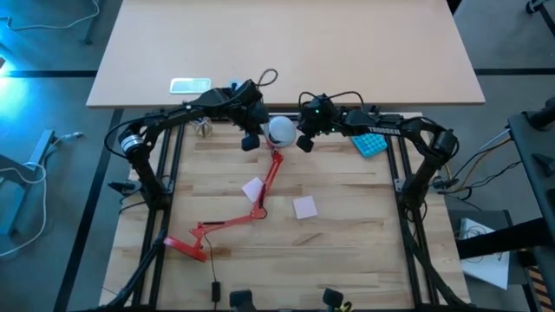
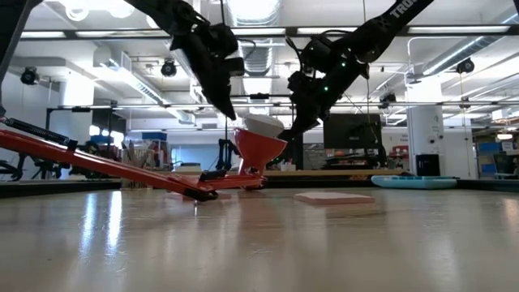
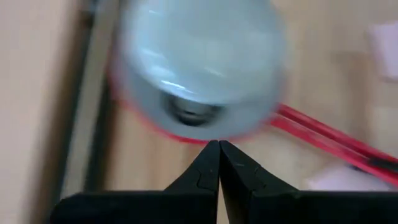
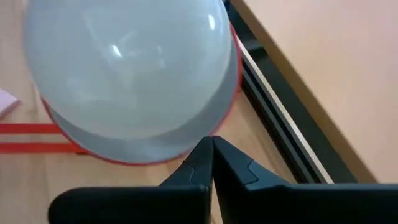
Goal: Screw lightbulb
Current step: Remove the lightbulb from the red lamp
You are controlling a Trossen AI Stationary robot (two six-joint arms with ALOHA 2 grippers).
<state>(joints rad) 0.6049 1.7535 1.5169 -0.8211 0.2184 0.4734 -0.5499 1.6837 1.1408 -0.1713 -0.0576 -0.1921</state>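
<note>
The lightbulb (image 1: 280,129) sits in the lamp's shade (image 2: 259,146) at the table's (image 1: 347,251) far middle; the left gripper (image 1: 251,141) hangs just left of it, the right gripper (image 1: 304,144) just right; two sticky notes (image 1: 303,206) lie nearer, flanking the lamp's arm (image 1: 266,189).

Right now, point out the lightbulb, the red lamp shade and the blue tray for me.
lightbulb (image 4: 130,68), right wrist view, middle of its white dome.
red lamp shade (image 2: 258,148), low view, its red outer wall.
blue tray (image 1: 370,143), high view, its visible middle.
</note>
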